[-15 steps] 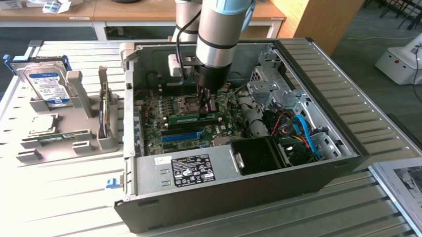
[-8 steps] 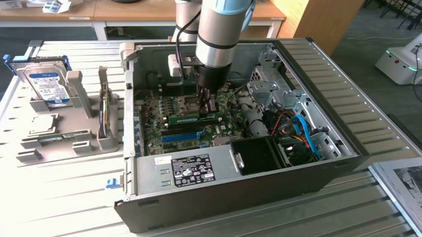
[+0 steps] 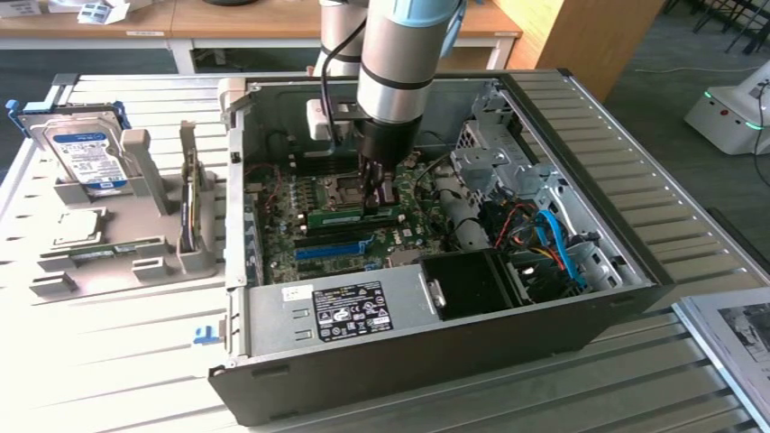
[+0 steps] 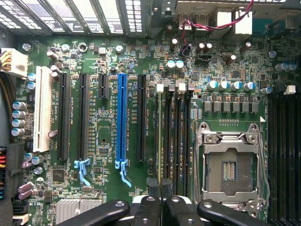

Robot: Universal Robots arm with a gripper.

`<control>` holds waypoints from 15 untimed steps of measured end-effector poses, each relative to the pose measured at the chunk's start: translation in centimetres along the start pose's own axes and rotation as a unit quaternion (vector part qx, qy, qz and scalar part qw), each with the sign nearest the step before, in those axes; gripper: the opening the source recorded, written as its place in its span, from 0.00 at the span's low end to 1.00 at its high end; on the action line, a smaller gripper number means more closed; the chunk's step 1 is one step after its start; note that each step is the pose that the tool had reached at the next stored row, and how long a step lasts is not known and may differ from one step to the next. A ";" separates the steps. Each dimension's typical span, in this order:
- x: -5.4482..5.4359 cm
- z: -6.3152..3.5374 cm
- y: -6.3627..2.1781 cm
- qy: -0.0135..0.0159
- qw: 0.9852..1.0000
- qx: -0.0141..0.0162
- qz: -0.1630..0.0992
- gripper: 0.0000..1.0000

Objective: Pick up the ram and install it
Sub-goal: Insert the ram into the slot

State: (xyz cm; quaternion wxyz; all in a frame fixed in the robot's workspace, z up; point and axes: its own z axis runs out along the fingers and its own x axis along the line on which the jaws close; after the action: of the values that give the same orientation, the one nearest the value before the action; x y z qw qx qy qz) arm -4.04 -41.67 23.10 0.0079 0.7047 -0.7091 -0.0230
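Arm inside open PC case; ram at the memory slots, under the claw.
Item: ram [image 3: 343, 217], green stick, standing on its long edge across the motherboard [image 4: 108, 70], between the processor socket [image 4: 230, 165] and the blue slot [image 4: 122, 117]; whether it is fully seated cannot be told. Claw [image 3: 382, 200]: jaws narrow, pinched on the ram's top edge near its end toward the exterior view's right; arm [image 3: 403, 54] comes straight down into the case [image 3: 421, 361]. In the wrist view the black fingers [image 4: 151, 207] stand close together over the black memory slots. Also present: on the exterior view's left, outside the case, a grey holder [image 3: 144, 266] with a blue-labelled hard drive [image 3: 82, 155] upright in it and a square silver chip [image 3: 75, 225] lying flat just below it.
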 end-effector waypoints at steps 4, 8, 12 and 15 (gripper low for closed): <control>0.0 0.00 0.02 0.000 1.000 0.000 0.000 0.12; 0.0 0.00 0.05 0.000 1.000 0.000 0.000 0.12; 0.0 0.01 0.12 0.000 1.000 0.002 0.000 0.12; 0.0 0.01 0.15 0.000 1.000 0.003 0.000 0.12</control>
State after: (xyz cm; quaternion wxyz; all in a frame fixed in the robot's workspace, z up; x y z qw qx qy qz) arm -4.19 -41.67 23.09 0.0055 0.7047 -0.7091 -0.0206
